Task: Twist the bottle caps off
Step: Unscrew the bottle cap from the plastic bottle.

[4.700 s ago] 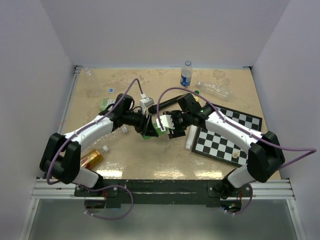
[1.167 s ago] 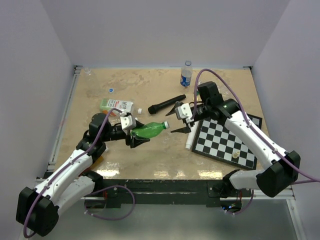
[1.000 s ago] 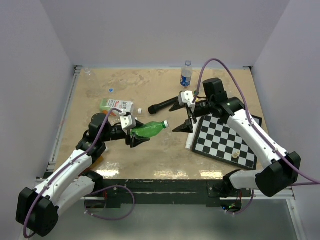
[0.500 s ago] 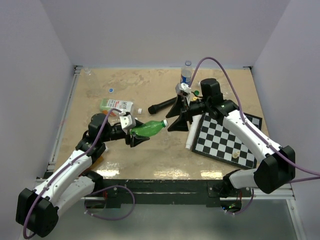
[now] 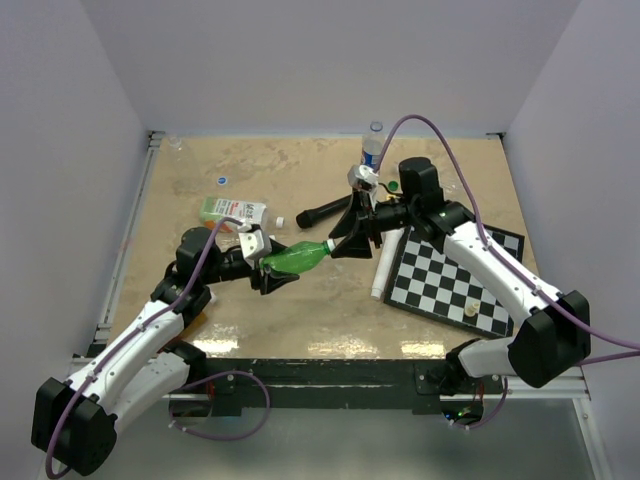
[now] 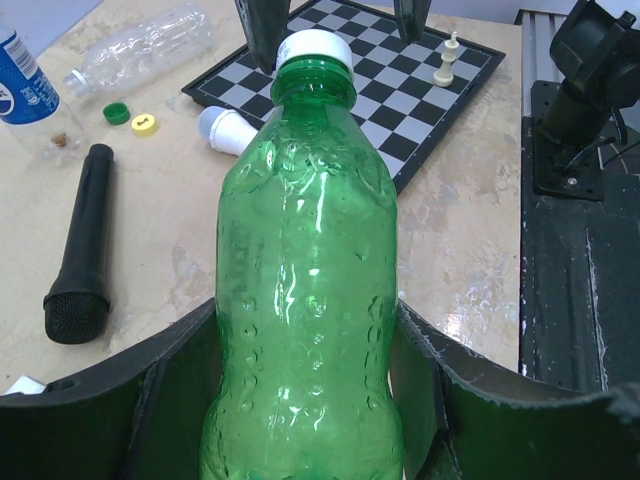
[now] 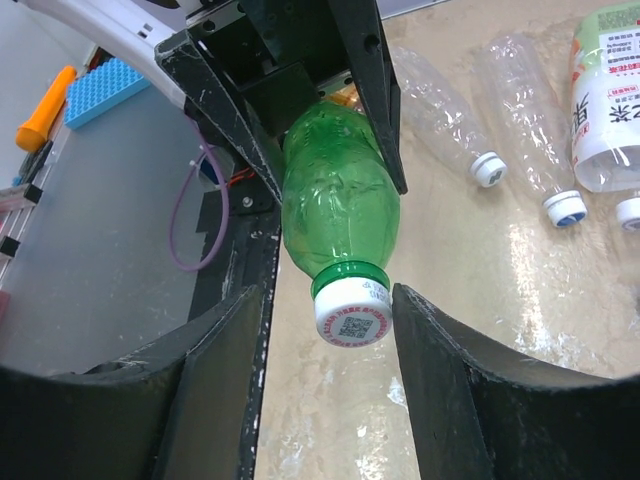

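The left arm stretches from the near left corner toward the middle of the table (image 5: 300,330). The left gripper (image 5: 270,270) is clamped on the body of the green bottle (image 5: 298,258) and holds it almost level, with the white cap (image 5: 330,245) pointing at the right arm. Further back, the right arm bends over the chessboard (image 5: 450,280), and the right gripper (image 7: 328,300) has its fingers apart on both sides of the cap. One finger seems to touch the cap, though I cannot tell surely, and on the other side a gap shows.
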